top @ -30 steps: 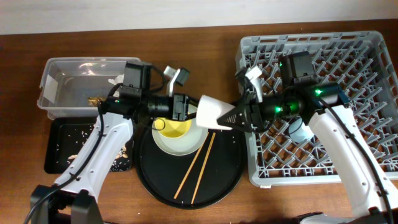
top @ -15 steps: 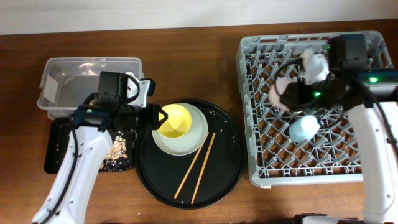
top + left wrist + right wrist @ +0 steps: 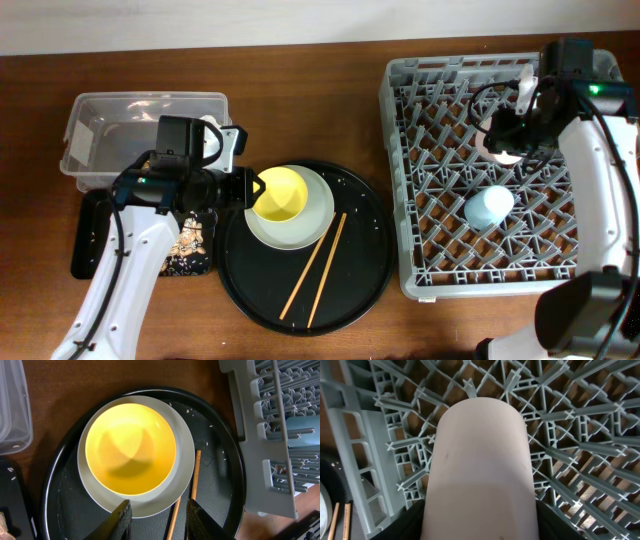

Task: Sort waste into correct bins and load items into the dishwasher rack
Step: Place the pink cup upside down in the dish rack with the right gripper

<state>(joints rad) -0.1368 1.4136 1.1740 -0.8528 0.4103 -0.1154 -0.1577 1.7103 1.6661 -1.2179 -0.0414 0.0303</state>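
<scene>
Now, your right gripper (image 3: 512,128) is clamped on the pale pink cup (image 3: 479,460), holding it above the far middle of the large light-grey pegged dishwasher rack (image 3: 398,200), so the step in hand looks like seating it there. Lower it slowly and line the cup up between pegs rather than on top of one. I'd have it mouth-down before you let go, though I cannot tell from these views which end faces the grid. Keep it apart from the light blue cup (image 3: 487,207), which sits in the rack on the near side, close to your drop spot. Over on the left, your left gripper (image 3: 160,522) hangs spread and empty just left of the small yellow bowl (image 3: 130,450), which rests in the pale grey-white round plate (image 3: 186,467) on the large round black tray (image 3: 365,280). The pair of thin wooden chopsticks (image 3: 315,262) lies just beside that plate's right rim, so lift the bowl straight up and avoid nudging them.
</scene>
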